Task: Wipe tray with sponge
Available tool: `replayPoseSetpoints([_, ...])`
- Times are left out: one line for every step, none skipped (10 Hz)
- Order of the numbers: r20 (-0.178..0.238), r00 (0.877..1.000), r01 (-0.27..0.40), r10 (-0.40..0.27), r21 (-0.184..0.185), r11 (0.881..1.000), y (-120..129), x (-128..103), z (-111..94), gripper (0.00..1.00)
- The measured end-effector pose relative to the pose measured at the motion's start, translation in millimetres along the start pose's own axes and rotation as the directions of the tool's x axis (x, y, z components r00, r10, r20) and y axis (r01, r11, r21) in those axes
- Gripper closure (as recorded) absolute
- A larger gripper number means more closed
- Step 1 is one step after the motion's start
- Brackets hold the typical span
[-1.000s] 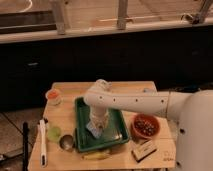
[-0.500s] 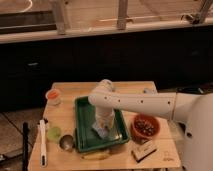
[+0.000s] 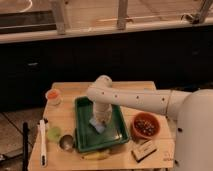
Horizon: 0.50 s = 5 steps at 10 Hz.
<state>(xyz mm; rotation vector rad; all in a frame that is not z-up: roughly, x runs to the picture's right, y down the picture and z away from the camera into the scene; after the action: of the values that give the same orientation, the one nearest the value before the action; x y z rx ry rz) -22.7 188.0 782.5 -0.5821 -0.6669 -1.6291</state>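
The dark green tray (image 3: pixel 85 137) lies in the middle of the wooden table. The pale-blue sponge (image 3: pixel 95 125) rests flat on the tray's floor, near its centre. My white arm reaches in from the right and bends down into the tray. My gripper (image 3: pixel 101 119) points straight down onto the sponge and presses on its right part. The wrist hides the fingertips.
An orange-brown bowl (image 3: pixel 145 125) stands right of the tray. A tan-and-white block (image 3: pixel 143 150) lies at the front right. A banana (image 3: pixel 97 155) lies in front of the tray. A metal cup (image 3: pixel 66 142), green cup (image 3: pixel 53 133), orange cup (image 3: pixel 52 96) and white utensil (image 3: pixel 42 142) sit left.
The arm's elbow has stayed over the tray. The gripper and sponge have slid a little toward the tray's centre.
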Motion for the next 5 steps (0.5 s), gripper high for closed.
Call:
replayPoseSetpoints([0.003, 1.0, 0.015, -0.015, 0.005, 1.0, -3.4, -3.1, 0.2, 0.97])
replayPoseSetpoints([0.005, 0.999, 0.032, -0.032, 0.009, 0.999, -6.9, -10.1, 0.2, 0.97])
replayPoseSetpoints([0.009, 0.999, 0.046, -0.046, 0.013, 0.999, -9.7, -21.0, 0.3, 0.97])
replayPoseSetpoints([0.016, 0.999, 0.05, -0.05, 0.009, 0.999, -9.1, -30.6, 0.2, 0.97])
replayPoseSetpoints([0.024, 0.998, 0.05, -0.051, 0.004, 0.999, -6.6, -41.4, 0.3, 0.97])
